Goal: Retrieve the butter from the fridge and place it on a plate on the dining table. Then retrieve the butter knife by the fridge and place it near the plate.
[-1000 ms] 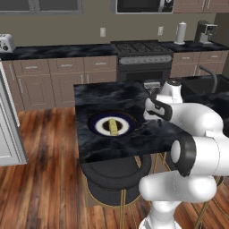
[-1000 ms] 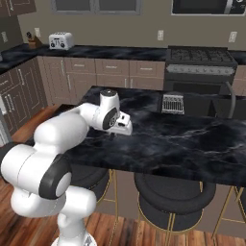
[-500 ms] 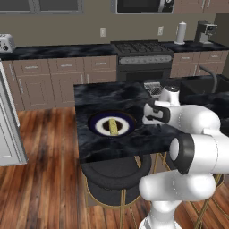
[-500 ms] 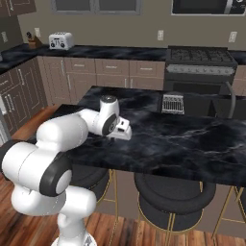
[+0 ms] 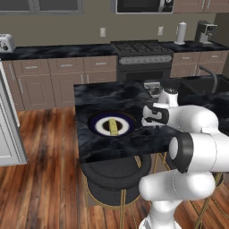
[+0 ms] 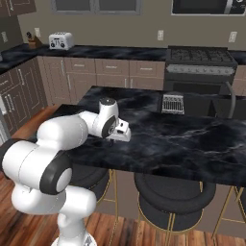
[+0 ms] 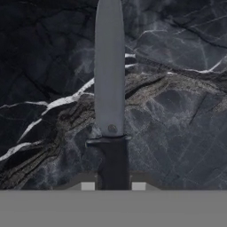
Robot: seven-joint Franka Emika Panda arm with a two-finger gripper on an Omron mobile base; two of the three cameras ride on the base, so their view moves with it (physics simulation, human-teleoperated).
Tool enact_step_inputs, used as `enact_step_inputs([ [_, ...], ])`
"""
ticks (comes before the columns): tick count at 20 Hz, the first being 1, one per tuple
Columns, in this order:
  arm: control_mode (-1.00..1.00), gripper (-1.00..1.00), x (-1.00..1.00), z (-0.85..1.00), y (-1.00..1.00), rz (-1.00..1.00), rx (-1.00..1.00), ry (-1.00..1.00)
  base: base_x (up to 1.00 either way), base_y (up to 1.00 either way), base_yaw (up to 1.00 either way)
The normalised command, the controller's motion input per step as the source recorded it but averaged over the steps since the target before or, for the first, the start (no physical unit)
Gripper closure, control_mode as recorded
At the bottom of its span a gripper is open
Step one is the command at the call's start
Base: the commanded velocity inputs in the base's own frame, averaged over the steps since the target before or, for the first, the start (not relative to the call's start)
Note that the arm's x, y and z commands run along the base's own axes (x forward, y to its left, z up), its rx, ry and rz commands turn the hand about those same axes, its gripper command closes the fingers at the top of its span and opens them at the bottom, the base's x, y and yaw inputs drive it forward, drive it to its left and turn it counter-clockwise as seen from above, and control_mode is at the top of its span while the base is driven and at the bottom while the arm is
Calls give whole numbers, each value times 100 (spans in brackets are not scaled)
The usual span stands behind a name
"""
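Note:
The butter (image 5: pixel 113 127), a small yellow stick, lies on the dark brown centre of the navy-rimmed plate (image 5: pixel 95 123) on the dining table (image 5: pixel 103 96). Just right of the plate, my gripper (image 5: pixel 150 121) hangs low over the marble, shut on the butter knife. In the hand view the butter knife (image 7: pixel 109 88) has a grey blade pointing up the picture and a black handle clamped between my fingertips (image 7: pixel 88 186), close above the veined top (image 7: pixel 177 111). From the right base view my gripper (image 6: pixel 124 135) sits near the table's left part. The fridge (image 5: pixel 6 134) stands at the far left.
A small metal rack (image 5: pixel 153 87) sits on the table behind my hand. A sink with a faucet (image 5: pixel 210 74) lies to the right. Round dark stools (image 6: pixel 170 192) stand under the table's front edge. Counters and a stove (image 5: pixel 143 56) line the back wall.
My hand has moved down and a little toward the plate with the knife still in its grip. The plate and butter have not moved.

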Motion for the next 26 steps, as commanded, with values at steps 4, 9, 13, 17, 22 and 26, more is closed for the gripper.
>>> enact_step_inputs([
  [4, -100, -100, 2, 0, 0, 0, 0, 0, 0, 0, 0],
  [9, -100, -100, 5, 0, 0, 0, 0, 0, 0, 0, 0],
  [13, -100, -100, 1, 0, 0, 0, 0, 1, 0, 0, 0],
  [17, -100, -100, -17, 36, 0, 0, 0, 1, 0, 0, 0],
  [22, -100, -100, -33, 80, 0, 0, 0, 1, 0, 0, 0],
  [26, -100, -100, -71, 85, 0, 0, 0, 3, 0, 0, 0],
])
